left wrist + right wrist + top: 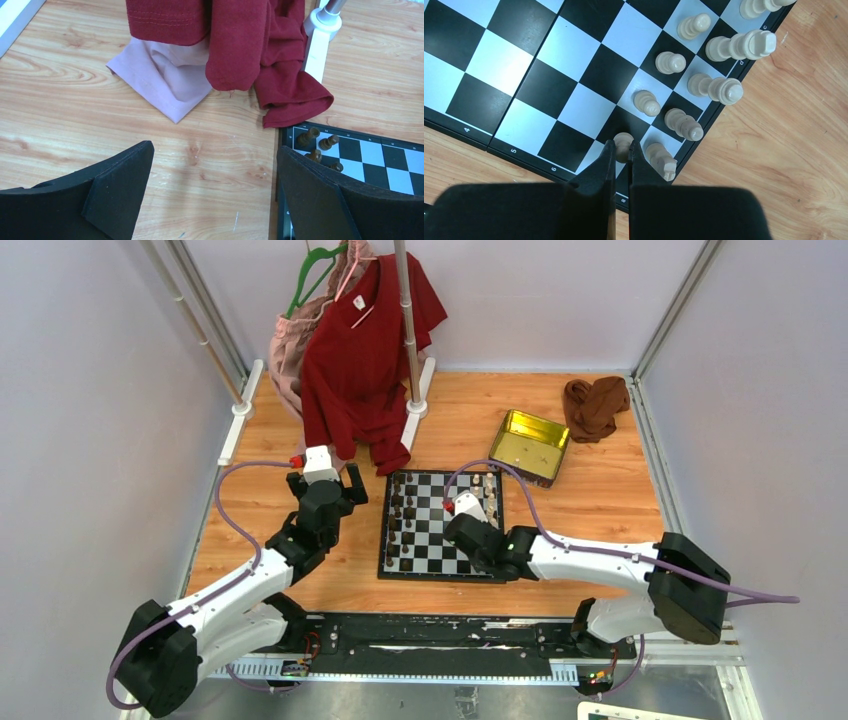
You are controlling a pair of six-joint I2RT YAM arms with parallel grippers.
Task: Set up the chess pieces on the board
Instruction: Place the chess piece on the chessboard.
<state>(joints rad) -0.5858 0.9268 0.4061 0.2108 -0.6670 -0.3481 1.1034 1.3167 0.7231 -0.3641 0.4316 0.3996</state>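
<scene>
Fingers (603,167) of right gripper (622,150) pinch cream pawn (624,140) by head, apparently to seat it upright at row end on board (549,90). Left gripper (214,155) spread wide, idle, left of board.

Top view overhead, far; wrist views close, downward; all share board (436,552).

Fingers (600,172) pinching cream pawn (623,142), near board (549,90) edge
</scene>
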